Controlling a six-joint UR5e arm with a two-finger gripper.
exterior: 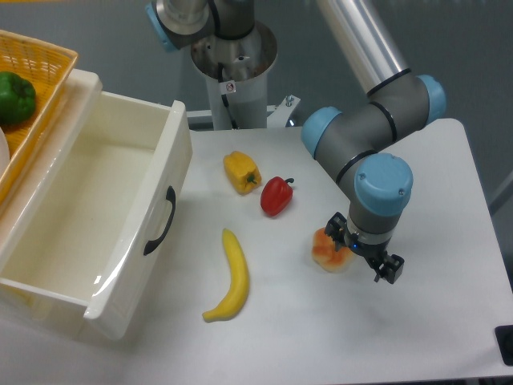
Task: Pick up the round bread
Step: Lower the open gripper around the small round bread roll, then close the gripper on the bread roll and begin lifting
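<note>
I see the bread (328, 251) on the table (449, 321) at right of centre, low in my view, with the gripper (362, 253) still well above it. One finger (390, 269) shows clear of the bread to the right; the other is near the bun's edge, and the jaws are wide open, not gripping. To the left lies one banana (230, 278), apart from the bread. Farther back, one red pepper (276, 196) and one yellow pepper (241, 172) sit close together, nothing between them and the bread. At left is an open white drawer (152, 184); beyond it a wicker basket (48, 72) holds one green pepper (14, 96)
</note>
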